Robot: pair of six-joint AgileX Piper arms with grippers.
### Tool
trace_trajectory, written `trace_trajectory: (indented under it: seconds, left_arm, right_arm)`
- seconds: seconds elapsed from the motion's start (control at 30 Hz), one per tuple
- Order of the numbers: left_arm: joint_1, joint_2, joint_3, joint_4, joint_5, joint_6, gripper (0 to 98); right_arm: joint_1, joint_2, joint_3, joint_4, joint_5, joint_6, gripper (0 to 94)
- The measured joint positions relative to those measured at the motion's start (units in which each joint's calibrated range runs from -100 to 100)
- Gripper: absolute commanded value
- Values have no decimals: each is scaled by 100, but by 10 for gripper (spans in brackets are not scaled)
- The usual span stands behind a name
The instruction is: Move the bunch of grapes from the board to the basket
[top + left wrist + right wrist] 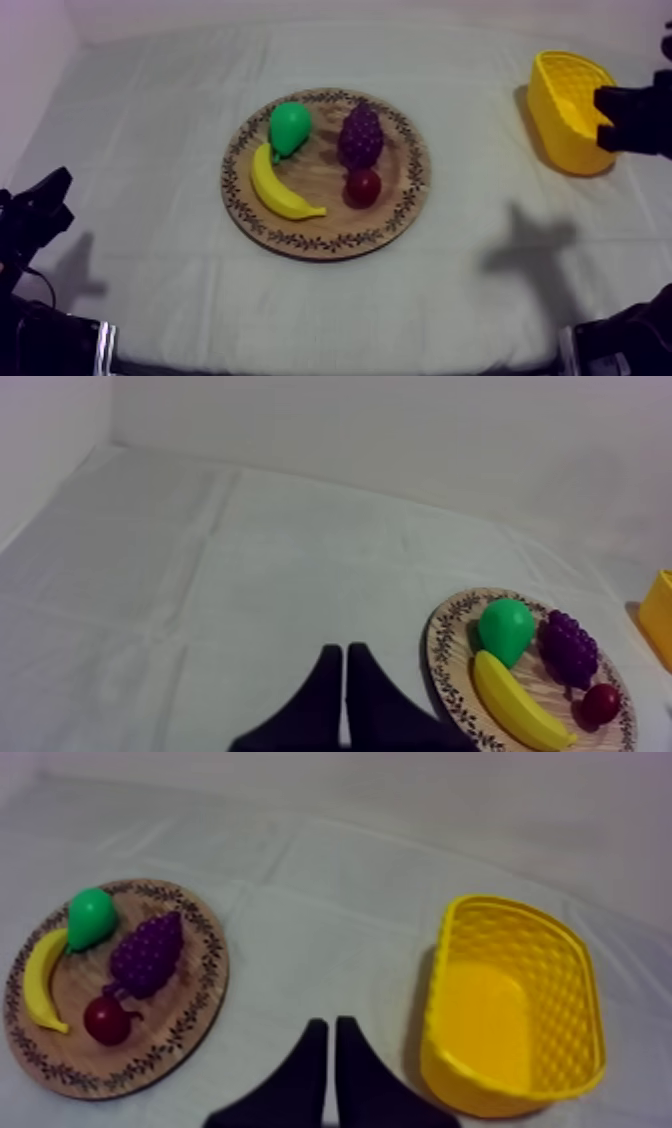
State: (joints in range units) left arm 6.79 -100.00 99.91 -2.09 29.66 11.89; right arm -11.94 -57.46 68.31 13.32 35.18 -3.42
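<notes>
The purple bunch of grapes (360,135) lies on the round wooden board (320,228), at its far right part, just behind a small red fruit (362,187). The yellow basket (548,112) stands at the table's far right with nothing in it. My right gripper (608,120) hovers at the basket's right side, well away from the board; in the right wrist view its fingers (331,1024) lie together as a narrow wedge, shut on nothing, between grapes (147,954) and basket (590,1002). My left gripper (50,195) rests low at the left, shut (345,651).
A green pear (289,126) and a yellow banana (280,188) lie on the board's left half. Bare cloth stretches between board and basket. The right arm's shadow falls on the cloth at the front right.
</notes>
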Motion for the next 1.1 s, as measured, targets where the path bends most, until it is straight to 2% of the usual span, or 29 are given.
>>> trace_trajectory:
  seconds: [0.23, 0.5, 0.8, 1.1]
  left_arm:
    - [0, 0, 0, 0, 0, 0, 1]
    - [0, 0, 0, 0, 0, 0, 1]
    - [0, 0, 0, 0, 0, 0, 1]
    - [0, 0, 0, 0, 0, 0, 1]
  right_arm:
    - [-443, 1028, -1003, 331, 484, -476, 6]
    - [-1018, 2320, -2408, 686, 1385, -1016, 6]
    - [-1495, 3617, -4048, 762, 2466, -1449, 5]
    - [-2032, 4954, -5479, 1100, 3823, -2065, 4]
